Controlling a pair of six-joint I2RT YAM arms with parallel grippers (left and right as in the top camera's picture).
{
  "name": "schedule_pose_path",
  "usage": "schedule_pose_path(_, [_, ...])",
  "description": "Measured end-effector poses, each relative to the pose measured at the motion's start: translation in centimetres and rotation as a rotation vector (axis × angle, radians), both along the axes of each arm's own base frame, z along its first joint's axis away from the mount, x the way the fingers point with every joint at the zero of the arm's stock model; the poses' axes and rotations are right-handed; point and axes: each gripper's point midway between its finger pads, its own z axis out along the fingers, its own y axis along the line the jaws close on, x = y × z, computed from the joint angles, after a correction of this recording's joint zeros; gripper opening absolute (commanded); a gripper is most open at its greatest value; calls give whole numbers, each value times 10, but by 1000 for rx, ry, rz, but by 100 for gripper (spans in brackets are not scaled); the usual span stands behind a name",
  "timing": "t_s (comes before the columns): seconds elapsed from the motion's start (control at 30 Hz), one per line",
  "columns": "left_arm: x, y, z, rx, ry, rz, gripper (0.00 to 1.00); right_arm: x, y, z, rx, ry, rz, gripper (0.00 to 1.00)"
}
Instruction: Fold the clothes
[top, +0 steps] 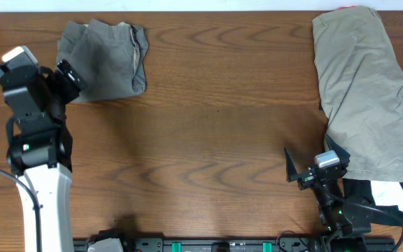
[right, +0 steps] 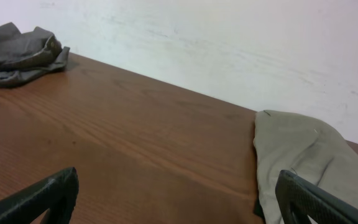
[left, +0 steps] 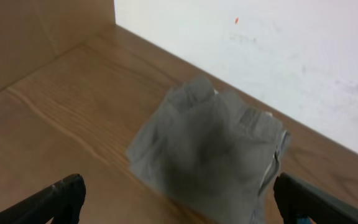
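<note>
The grey shorts (top: pixel 107 59) lie folded in a compact bundle at the table's far left; they also show in the left wrist view (left: pixel 210 149) and far off in the right wrist view (right: pixel 17 53). My left gripper (top: pixel 70 75) is open and empty, just left of the bundle, with its fingers wide on either side of it in the left wrist view (left: pixel 179 202). The khaki shorts (top: pixel 369 91) lie spread at the far right and show in the right wrist view (right: pixel 303 155). My right gripper (top: pixel 301 170) is open and empty near the front right, beside the khaki shorts' lower edge.
A dark garment and a white one (top: pixel 390 196) lie under the khaki shorts at the right front edge. A white wall (right: pixel 229 43) runs behind the table's far edge. Bare wood (top: pixel 215 140) spans the middle.
</note>
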Motion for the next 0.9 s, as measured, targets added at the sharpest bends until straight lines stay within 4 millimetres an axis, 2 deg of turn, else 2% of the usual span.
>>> schedule_pose_path(0.17, [-19, -5, 28, 20, -81, 0, 98, 0, 0, 0, 0, 0, 0, 99])
schedule_pose_path(0.3, [-37, -9, 30, 28, -110, 1, 98, 0, 0, 0, 0, 0, 0, 99])
schedule_pose_path(0.37, [-46, -12, 19, 26, -101, 0, 98, 0, 0, 0, 0, 0, 0, 99])
schedule_pose_path(0.47, [-64, -16, -14, 16, -63, 0, 98, 0, 0, 0, 0, 0, 0, 99])
schedule_pose_path(0.67, [-101, -21, -109, -6, 76, 23, 98, 0, 0, 0, 0, 0, -1, 99])
schedule_pose_path(0.73, [-106, -22, -132, -9, 97, 28, 98, 0, 0, 0, 0, 0, -1, 99])
schedule_pose_path(0.8, [-103, -25, -141, -16, 80, 8, 98, 0, 0, 0, 0, 0, -1, 99])
schedule_pose_path(0.9, [-92, -37, -138, -40, 11, -68, 98, 0, 0, 0, 0, 0, -1, 99])
